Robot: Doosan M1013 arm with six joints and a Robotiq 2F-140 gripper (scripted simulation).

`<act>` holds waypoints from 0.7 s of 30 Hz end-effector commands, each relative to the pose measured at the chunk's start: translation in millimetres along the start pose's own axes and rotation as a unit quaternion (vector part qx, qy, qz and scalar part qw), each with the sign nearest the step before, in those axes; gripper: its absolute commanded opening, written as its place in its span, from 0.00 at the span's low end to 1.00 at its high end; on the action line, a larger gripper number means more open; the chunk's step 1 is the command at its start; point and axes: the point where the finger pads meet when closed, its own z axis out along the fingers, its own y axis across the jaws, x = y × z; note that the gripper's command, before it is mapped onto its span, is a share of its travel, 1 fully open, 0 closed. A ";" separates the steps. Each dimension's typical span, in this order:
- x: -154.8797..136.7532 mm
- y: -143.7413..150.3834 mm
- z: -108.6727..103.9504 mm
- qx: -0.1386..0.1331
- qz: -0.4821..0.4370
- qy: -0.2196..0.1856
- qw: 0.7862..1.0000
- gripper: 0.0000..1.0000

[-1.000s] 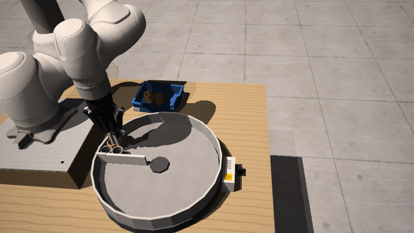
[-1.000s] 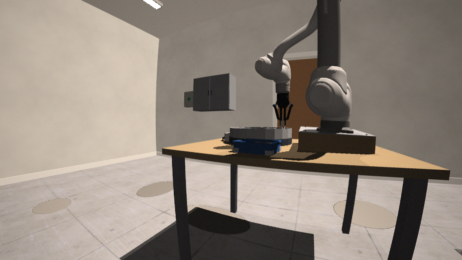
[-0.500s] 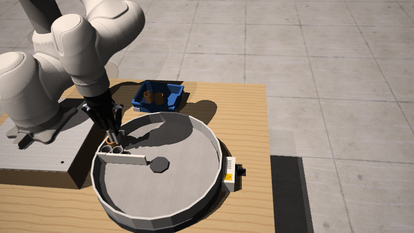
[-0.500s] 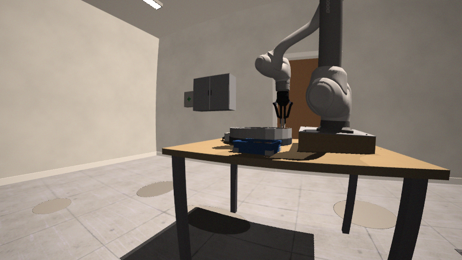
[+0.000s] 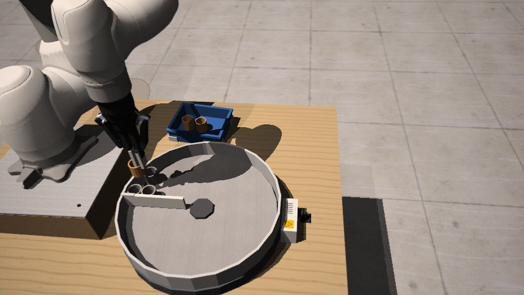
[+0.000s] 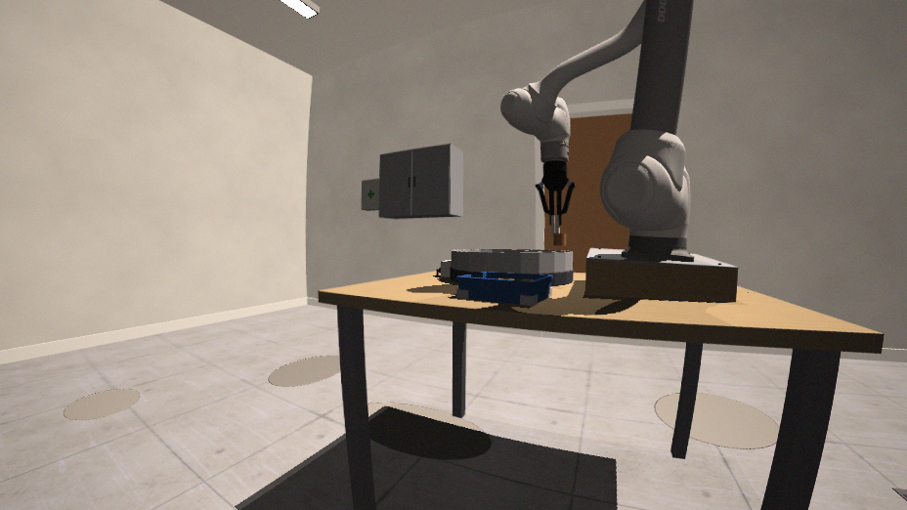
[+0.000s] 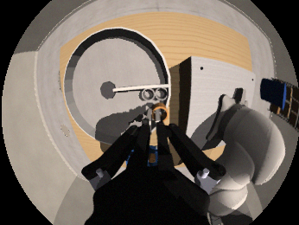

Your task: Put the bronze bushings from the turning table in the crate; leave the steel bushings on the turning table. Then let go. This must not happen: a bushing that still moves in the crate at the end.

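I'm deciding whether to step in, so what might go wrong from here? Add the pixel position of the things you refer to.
The bronze bushing in the jaws [image 5: 138, 161] [image 6: 556, 233] hangs above the turning table [image 5: 215, 234] [image 6: 507, 261] [image 7: 125, 61]; it might slip. Lowered onto the two bronze bushings already in the crate [image 5: 227, 122] [image 6: 503, 290], it could knock them and leave one moving.

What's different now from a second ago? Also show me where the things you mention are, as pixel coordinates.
The gripper [image 5: 138, 161] [image 6: 556, 230] [image 7: 154, 113] has gone up and lifted a bronze bushing [image 5: 135, 170] [image 6: 560, 238] [image 7: 160, 106] off the turning table [image 5: 205, 249] [image 6: 507, 261] [image 7: 86, 86]. The steel bushings there and the two bronze bushings in the blue crate [image 5: 221, 124] [image 6: 503, 288] stayed put.
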 end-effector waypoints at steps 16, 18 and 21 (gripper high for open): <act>0.0 0.1 -10.8 0.000 0.000 0.000 1.000 0.00; 0.0 0.1 -10.8 0.000 0.000 0.000 1.000 0.00; 0.0 0.1 -10.8 0.000 0.000 0.000 1.000 0.00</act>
